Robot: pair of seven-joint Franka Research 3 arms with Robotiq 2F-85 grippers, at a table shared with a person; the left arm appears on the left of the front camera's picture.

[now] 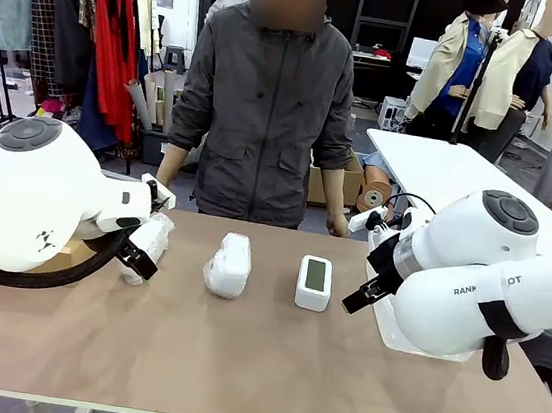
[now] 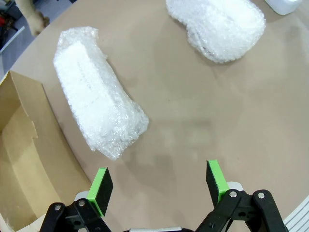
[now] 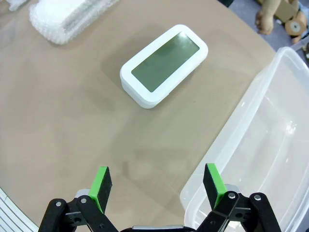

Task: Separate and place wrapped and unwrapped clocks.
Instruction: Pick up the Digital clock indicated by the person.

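Two clocks wrapped in bubble wrap lie on the brown table: one [image 1: 149, 243] at the left, partly behind my left arm, and one [image 1: 229, 264] near the middle. In the left wrist view the nearer wrapped clock [image 2: 96, 94] lies ahead and left of my open left gripper [image 2: 159, 186], the other wrapped clock [image 2: 219, 26] farther off. The bare white clock [image 1: 314, 282] with a grey-green screen lies right of the middle. It appears in the right wrist view as the bare clock [image 3: 163, 64], ahead of my open right gripper [image 3: 158, 184]. Nothing is held.
A cardboard box [image 2: 26, 159] stands at the table's left edge beside my left gripper. A clear plastic bin [image 3: 256, 159] sits at the right beside my right gripper. A person [image 1: 265, 104] stands at the far side with hands at the table edge.
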